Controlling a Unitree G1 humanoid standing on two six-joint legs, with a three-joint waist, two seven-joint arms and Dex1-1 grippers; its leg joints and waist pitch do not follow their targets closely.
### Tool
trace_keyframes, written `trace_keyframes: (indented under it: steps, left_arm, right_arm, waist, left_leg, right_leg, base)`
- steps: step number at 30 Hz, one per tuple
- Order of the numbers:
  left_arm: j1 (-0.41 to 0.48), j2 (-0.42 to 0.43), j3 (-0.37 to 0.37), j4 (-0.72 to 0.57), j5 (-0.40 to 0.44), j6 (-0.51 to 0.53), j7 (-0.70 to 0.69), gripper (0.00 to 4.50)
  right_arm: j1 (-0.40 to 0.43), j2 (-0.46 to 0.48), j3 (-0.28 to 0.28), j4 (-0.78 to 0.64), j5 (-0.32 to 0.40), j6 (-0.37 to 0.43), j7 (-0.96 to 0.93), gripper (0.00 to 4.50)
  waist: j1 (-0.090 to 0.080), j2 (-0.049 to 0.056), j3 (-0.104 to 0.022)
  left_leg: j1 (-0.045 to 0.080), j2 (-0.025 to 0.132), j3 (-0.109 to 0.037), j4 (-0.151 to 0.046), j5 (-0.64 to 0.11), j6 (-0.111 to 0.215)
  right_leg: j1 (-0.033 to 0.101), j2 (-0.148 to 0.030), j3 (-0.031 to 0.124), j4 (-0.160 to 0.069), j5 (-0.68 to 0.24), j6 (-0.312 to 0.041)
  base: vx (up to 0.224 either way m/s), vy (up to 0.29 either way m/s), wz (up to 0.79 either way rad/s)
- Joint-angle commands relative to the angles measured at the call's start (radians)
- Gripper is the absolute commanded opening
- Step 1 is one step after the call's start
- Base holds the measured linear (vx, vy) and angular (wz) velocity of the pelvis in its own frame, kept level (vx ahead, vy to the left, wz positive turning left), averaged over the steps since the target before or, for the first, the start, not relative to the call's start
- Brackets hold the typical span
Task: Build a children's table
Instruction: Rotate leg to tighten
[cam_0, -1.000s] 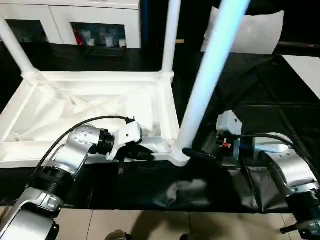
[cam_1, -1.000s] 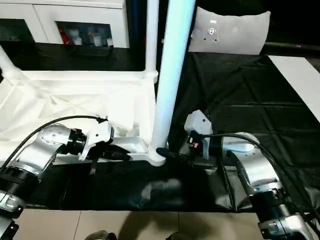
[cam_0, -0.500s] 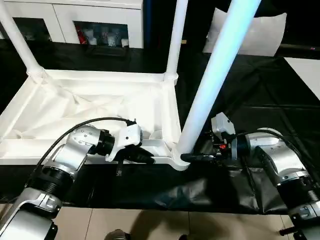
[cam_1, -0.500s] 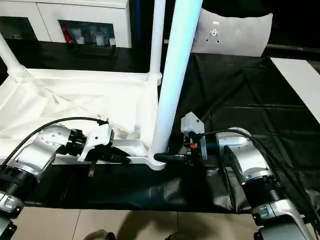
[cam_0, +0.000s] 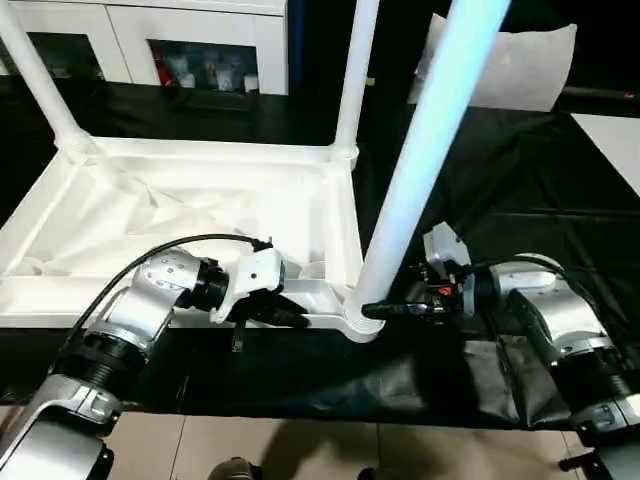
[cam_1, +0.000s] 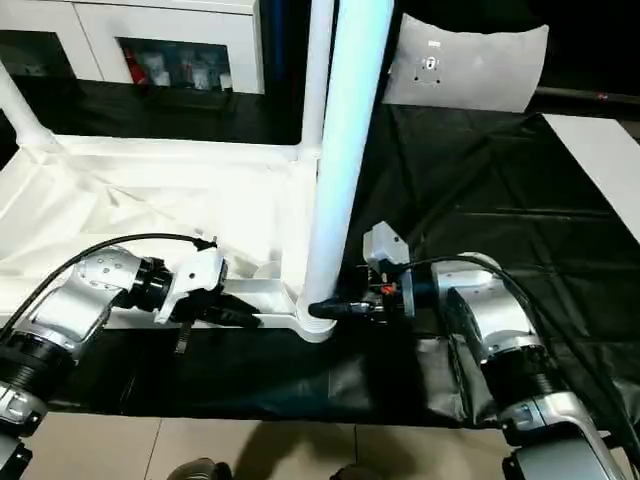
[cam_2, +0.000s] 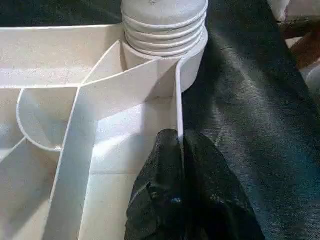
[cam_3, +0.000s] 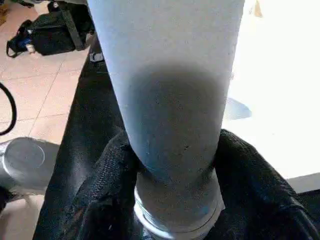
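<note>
The white table top lies underside up on the black workbench. Two legs stand in its far corner sockets, one on the left and one on the right. A third, thick leg rises from the near right corner socket, leaning slightly right. My left gripper is shut on the top's near rim, just left of that socket, with the thin wall pinched between its fingers. My right gripper is shut around the base of the near right leg, just above the socket.
The black sheet covers the bench to the right of the table. Its front edge drops to a tiled floor. A white cabinet stands behind, and a white pillow-like bag lies at the back right.
My right forearm has swung in and lifted while its gripper stayed at the leg's base. The leg's lean has shifted a little. My left gripper has held still on the rim.
</note>
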Motion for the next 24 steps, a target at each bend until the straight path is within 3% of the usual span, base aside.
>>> trace_keyframes:
  steps: [1, 5, 6, 8, 9, 11, 13, 14, 16, 19, 21, 23, 24]
  left_arm:
    - [0.011, -0.022, -0.021, 0.008, 0.002, 0.021, -0.004, 0.00]
    - [-0.019, -0.072, 0.012, 0.006, -0.018, 0.088, 0.078, 0.00]
    - [-0.030, -0.084, 0.018, 0.012, -0.013, 0.110, 0.107, 0.00]
    - [-0.062, -0.123, 0.039, 0.034, -0.001, 0.166, 0.196, 0.00]
    - [-0.063, -0.125, 0.040, 0.035, -0.001, 0.168, 0.200, 0.00]
    - [-0.075, -0.148, 0.051, 0.040, 0.008, 0.200, 0.244, 0.00]
    - [-0.093, -0.191, 0.065, 0.048, 0.028, 0.252, 0.332, 0.00]
    - [-0.102, -0.211, 0.073, 0.054, 0.034, 0.275, 0.371, 0.00]
    - [-0.130, -0.270, 0.093, 0.070, 0.035, 0.321, 0.457, 0.00]
    - [-0.163, -0.331, 0.114, 0.095, 0.036, 0.357, 0.557, 0.00]
    - [-0.177, -0.361, 0.124, 0.108, 0.040, 0.364, 0.614, 0.00]
    - [-0.181, -0.378, 0.123, 0.106, 0.042, 0.365, 0.628, 0.00]
    - [-0.183, -0.392, 0.124, 0.103, 0.047, 0.370, 0.637, 0.00]
  right_arm:
    - [0.051, -0.002, 0.024, -0.052, 0.008, 0.022, 0.019, 1.94]
    - [0.115, 0.033, 0.010, -0.132, -0.011, 0.079, -0.123, 1.94]
    - [0.125, 0.052, 0.008, -0.146, -0.026, 0.102, -0.184, 1.94]
    - [0.163, 0.128, 0.003, -0.202, -0.067, 0.182, -0.368, 1.94]
    - [0.164, 0.132, 0.003, -0.204, -0.068, 0.184, -0.375, 1.94]
    - [0.179, 0.187, -0.005, -0.232, -0.085, 0.224, -0.473, 1.93]
    - [0.181, 0.285, -0.020, -0.238, -0.125, 0.281, -0.648, 1.93]
    - [0.179, 0.324, -0.027, -0.236, -0.141, 0.303, -0.719, 1.93]
    - [0.152, 0.421, -0.057, -0.200, -0.160, 0.342, -0.889, 1.93]
    - [0.115, 0.496, -0.082, -0.156, -0.167, 0.354, -1.003, 1.93]
    - [0.083, 0.529, -0.103, -0.118, -0.186, 0.366, -1.085, 1.93]
    - [0.064, 0.560, -0.137, -0.099, -0.155, 0.356, -1.113, 1.93]
    - [0.052, 0.588, -0.165, -0.094, -0.138, 0.355, -1.136, 2.28]
  waist:
    - [0.003, 0.003, -0.054]
    - [0.007, 0.010, -0.042]
    - [0.006, 0.006, -0.042]
    - [0.001, 0.009, -0.030]
    - [0.002, 0.014, -0.025]
    - [-0.009, 0.007, -0.021]
    - [-0.018, 0.007, -0.019]
    - [-0.023, 0.011, -0.016]
    - [-0.031, 0.008, -0.010]
    - [-0.036, 0.004, -0.012]
    - [-0.041, 0.002, -0.016]
    - [-0.039, 0.002, -0.016]
    - [-0.038, 0.001, -0.016]
  left_leg:
    - [0.023, 0.039, 0.007, -0.067, -0.098, 0.109]
    - [0.024, 0.039, 0.005, -0.076, -0.149, 0.079]
    - [0.027, 0.039, 0.004, -0.079, -0.180, 0.064]
    - [0.027, 0.036, 0.000, -0.091, -0.257, 0.021]
    - [0.027, 0.035, -0.001, -0.096, -0.274, 0.004]
    - [0.020, 0.033, -0.010, -0.106, -0.333, -0.039]
    - [0.019, 0.032, -0.013, -0.110, -0.351, -0.047]
    - [0.023, 0.031, -0.013, -0.111, -0.376, -0.058]
    - [0.026, 0.028, -0.018, -0.114, -0.419, -0.079]
    - [0.027, 0.027, -0.019, -0.114, -0.413, -0.069]
    - [0.027, 0.027, -0.015, -0.115, -0.371, -0.060]
    - [0.021, 0.028, -0.008, -0.117, -0.295, -0.038]
    - [0.019, 0.027, -0.007, -0.118, -0.288, -0.032]
  right_leg:
    - [0.038, -0.038, 0.010, -0.051, 0.060, -0.331]
    - [0.033, -0.039, 0.013, -0.059, 0.006, -0.317]
    - [0.032, -0.039, 0.013, -0.064, -0.038, -0.309]
    - [0.024, -0.040, 0.016, -0.079, -0.197, -0.267]
    - [0.021, -0.040, 0.018, -0.083, -0.235, -0.250]
    - [0.020, -0.042, 0.015, -0.092, -0.367, -0.188]
    - [0.013, -0.042, 0.016, -0.098, -0.393, -0.161]
    - [0.003, -0.041, 0.016, -0.101, -0.426, -0.152]
    - [-0.008, -0.044, 0.017, -0.111, -0.508, -0.123]
    - [-0.007, -0.043, 0.018, -0.116, -0.496, -0.104]
    - [-0.006, -0.042, 0.018, -0.114, -0.424, -0.116]
    - [0.001, -0.038, 0.019, -0.109, -0.282, -0.134]
    - [0.003, -0.038, 0.017, -0.109, -0.272, -0.137]
  base:
    - [0.000, 0.000, 0.00]
    - [0.000, 0.000, 0.00]
    - [0.000, 0.000, 0.00]
    - [0.000, 0.000, 0.00]
    - [0.000, 0.000, 0.00]
    - [0.000, 0.000, 0.00]
    - [0.000, 0.000, 0.00]
    - [0.000, 0.000, 0.00]
    - [0.000, 0.000, 0.00]
    - [0.000, 0.000, 0.00]
    - [0.000, 0.000, 0.00]
    - [0.000, 0.000, 0.00]
    - [0.000, 0.000, 0.00]
